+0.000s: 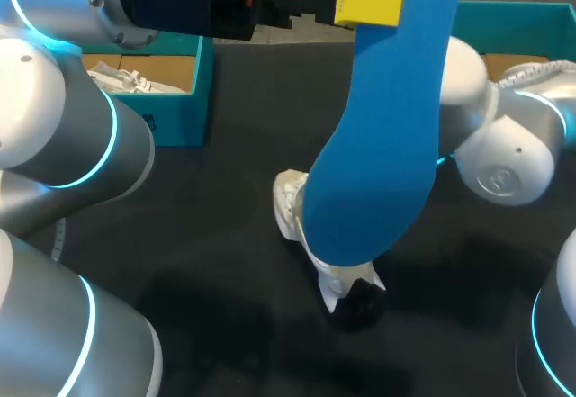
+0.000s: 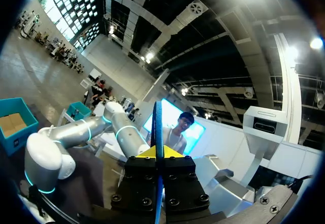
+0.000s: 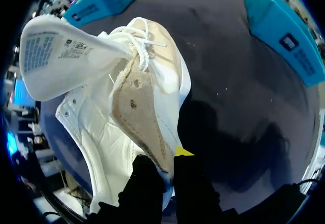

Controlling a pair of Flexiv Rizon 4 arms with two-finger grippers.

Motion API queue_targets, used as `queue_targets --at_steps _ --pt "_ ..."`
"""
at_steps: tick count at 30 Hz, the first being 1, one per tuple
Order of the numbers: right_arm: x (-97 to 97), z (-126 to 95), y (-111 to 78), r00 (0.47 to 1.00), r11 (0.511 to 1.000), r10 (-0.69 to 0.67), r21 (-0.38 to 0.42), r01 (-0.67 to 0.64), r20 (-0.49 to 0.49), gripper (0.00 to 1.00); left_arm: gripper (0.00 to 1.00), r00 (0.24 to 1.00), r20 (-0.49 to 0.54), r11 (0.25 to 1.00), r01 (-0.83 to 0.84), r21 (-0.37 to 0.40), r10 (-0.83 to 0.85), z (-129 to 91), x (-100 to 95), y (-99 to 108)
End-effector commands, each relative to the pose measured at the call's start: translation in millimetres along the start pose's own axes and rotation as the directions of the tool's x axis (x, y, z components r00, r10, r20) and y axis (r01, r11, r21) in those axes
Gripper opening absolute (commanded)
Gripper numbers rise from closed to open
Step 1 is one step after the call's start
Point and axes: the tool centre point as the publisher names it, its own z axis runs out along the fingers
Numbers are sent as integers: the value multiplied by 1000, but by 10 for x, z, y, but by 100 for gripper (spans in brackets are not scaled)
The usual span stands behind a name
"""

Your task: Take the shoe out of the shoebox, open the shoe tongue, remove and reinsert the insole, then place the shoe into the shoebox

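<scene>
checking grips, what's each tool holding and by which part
The left tool pinches the blue insole near its upper end; the right tool grips the white shoe by the rim of its opening.

Lit evenly from overhead in the head view, flat on the blue insole (image 1: 378, 172), with a broad faint shadow on the dark table (image 1: 234, 145) near the shoe (image 1: 290, 201) and cyan glow on the rings of the left arm (image 1: 90, 145). Flared by hard ceiling light in the left wrist view, dim lower down. Bright on the white shoe in the right wrist view, almost washed out at the tongue (image 3: 56, 56), deep shadow on the table beside it.
</scene>
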Motion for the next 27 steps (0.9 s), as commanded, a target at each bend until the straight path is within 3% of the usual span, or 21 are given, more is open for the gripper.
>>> queue_targets --at_steps 1,9,27 --pt "-1 -57 -123 974 965 226 -129 -228 -35 0 0 1000 3 1000 1 18 -1 57 37 51" --pt "29 -17 -55 953 940 294 -163 -301 -67 0 0 1000 3 1000 1 18 -1 57 37 51" --pt "-9 256 215 962 957 265 -102 -270 -61 0 0 1000 3 1000 1 18 -1 57 37 51"
